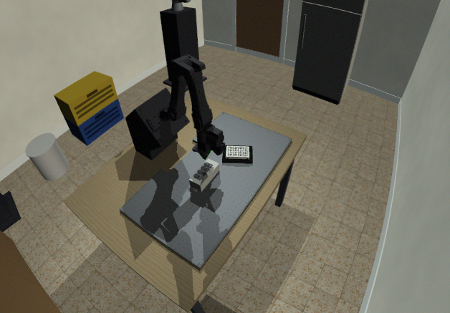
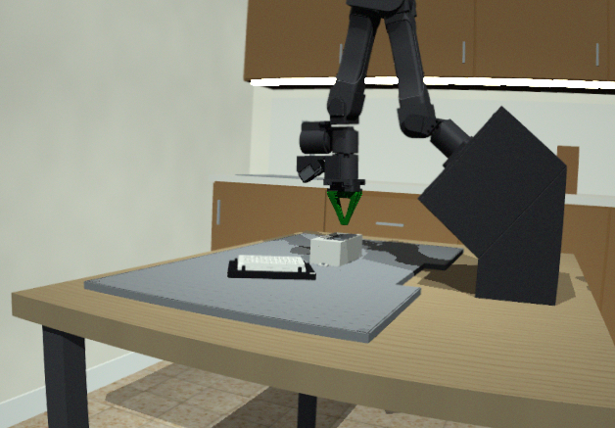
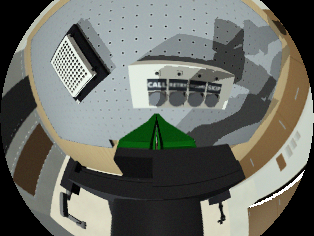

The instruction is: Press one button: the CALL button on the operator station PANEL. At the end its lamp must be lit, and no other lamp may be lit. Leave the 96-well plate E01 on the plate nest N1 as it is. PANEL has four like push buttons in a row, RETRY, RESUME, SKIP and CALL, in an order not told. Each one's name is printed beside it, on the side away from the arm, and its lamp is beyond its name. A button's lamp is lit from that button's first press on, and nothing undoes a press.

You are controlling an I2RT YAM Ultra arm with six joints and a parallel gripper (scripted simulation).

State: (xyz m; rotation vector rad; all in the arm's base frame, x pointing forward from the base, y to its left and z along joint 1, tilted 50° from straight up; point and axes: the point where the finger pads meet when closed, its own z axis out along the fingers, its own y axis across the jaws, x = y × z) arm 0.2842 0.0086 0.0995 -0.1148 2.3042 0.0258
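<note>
- Top view: black six-joint arm (image 1: 188,94) bends down over the grey perforated board (image 1: 254,138) at frame centre. White box-shaped operator panel (image 1: 203,177) with four dark buttons sits just below the wrist. White 96-well plate (image 1: 238,151) rests in its black nest (image 1: 237,160), right of the wrist.
- Exterior view: green-fingered gripper (image 2: 343,221) points straight down, tips pinched together, nothing held, hanging above the panel (image 2: 335,250) without touching it. Plate (image 2: 269,261) lies left of the panel.
- Wrist view: CALL label (image 3: 156,85) is leftmost of the row; its button (image 3: 157,97) lies just above the finger tips. Lamps are too small to judge.
</note>
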